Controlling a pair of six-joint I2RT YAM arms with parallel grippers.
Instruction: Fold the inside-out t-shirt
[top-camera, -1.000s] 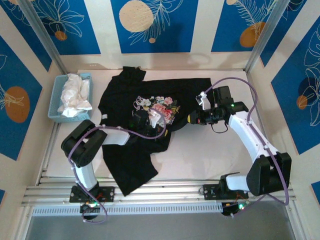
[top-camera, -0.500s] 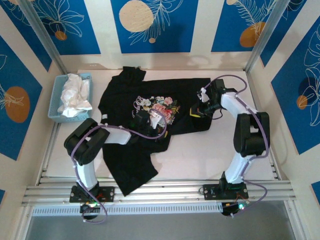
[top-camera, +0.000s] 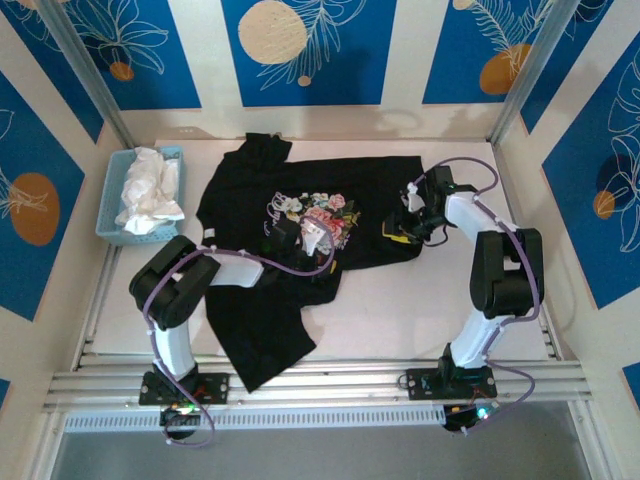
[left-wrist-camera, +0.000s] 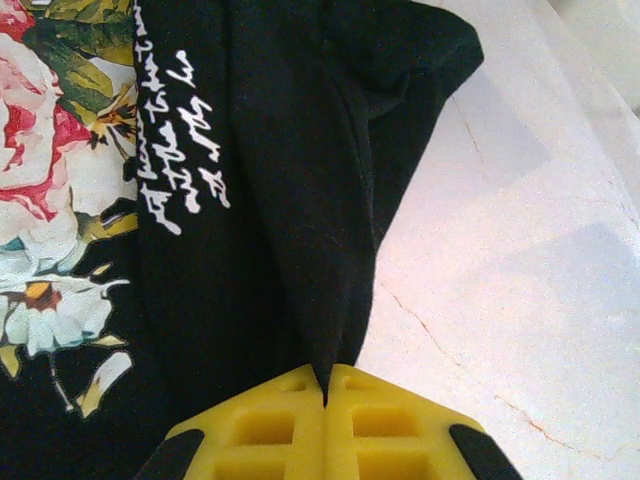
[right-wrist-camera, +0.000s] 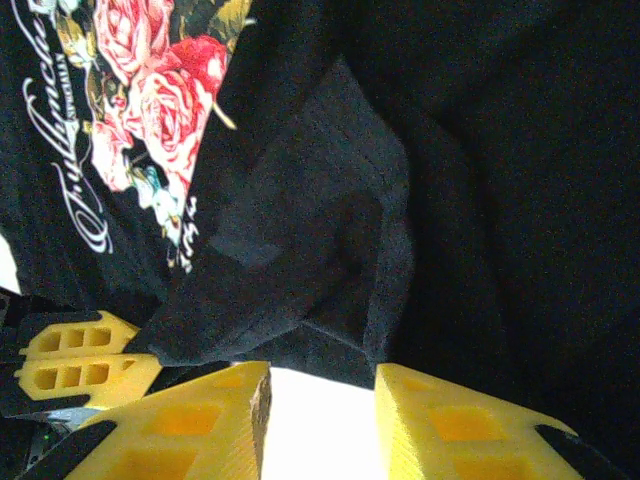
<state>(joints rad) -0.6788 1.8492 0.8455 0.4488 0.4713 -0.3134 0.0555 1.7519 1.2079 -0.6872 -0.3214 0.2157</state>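
The black inside-out t-shirt (top-camera: 260, 300) lies spread across the table, its flower print (top-camera: 320, 212) facing up. My left gripper (top-camera: 316, 240) sits at the shirt's middle, just below the print. In the left wrist view the left gripper (left-wrist-camera: 325, 385) is shut on a thin fold of the shirt (left-wrist-camera: 290, 200). My right gripper (top-camera: 397, 228) rests at the shirt's right edge. In the right wrist view the right gripper (right-wrist-camera: 320, 400) stands open, bare table between its fingers and the shirt's hem (right-wrist-camera: 330, 300) just beyond the tips. The left gripper's yellow fingers (right-wrist-camera: 80, 360) show there too.
A blue basket (top-camera: 112, 230) with a white cloth (top-camera: 148, 190) stands at the back left. Bare white table (top-camera: 420, 300) lies right of the shirt's lower part. Walls close in the back and both sides.
My right gripper has opened and come down at the shirt's right edge. The left gripper stays shut on its fold.
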